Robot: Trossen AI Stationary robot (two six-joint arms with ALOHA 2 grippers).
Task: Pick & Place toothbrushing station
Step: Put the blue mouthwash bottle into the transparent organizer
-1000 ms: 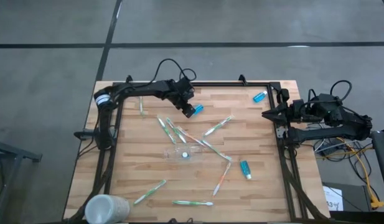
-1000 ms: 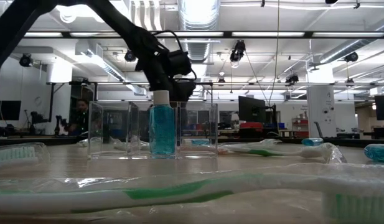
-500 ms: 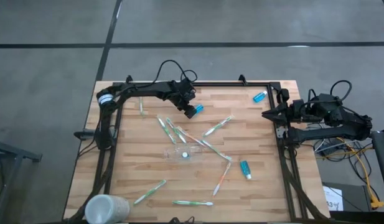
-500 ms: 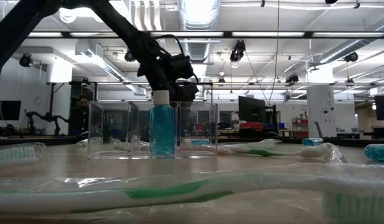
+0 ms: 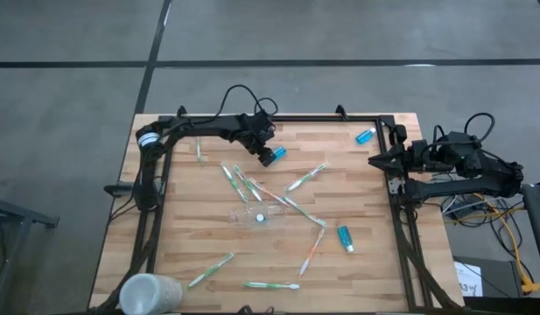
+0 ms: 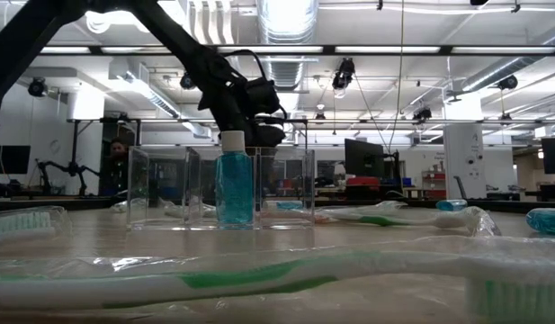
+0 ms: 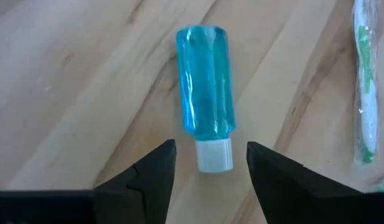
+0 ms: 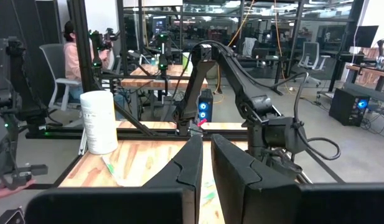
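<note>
**Left gripper poised over a lying blue tube**

Wooden slats of the table (image 5: pixel 375 210) carry a scatter of toothbrushes and small blue tubes, with the see-through toothbrushing station (image 5: pixel 258 215) near the middle, one blue tube (image 6: pixel 234 184) already standing in it. Towards the far side, the left gripper (image 5: pixel 264 154) hovers with its fingers spread over another blue tube (image 7: pixel 206 98), which lies flat on the wood. In the left wrist view the tube's long axis points straight away from the gripper, its white cap (image 7: pixel 215 154) nearest, sitting between the two dark fingertips (image 7: pixel 155 163), which are clear of it on both sides. The fingers would therefore close across the tube's width at the cap end. From here the station lies nearer the front edge, well apart. The right gripper (image 5: pixel 375 159) waits at the table's right edge, fingers pressed together, much farther from both tube and station.
</note>
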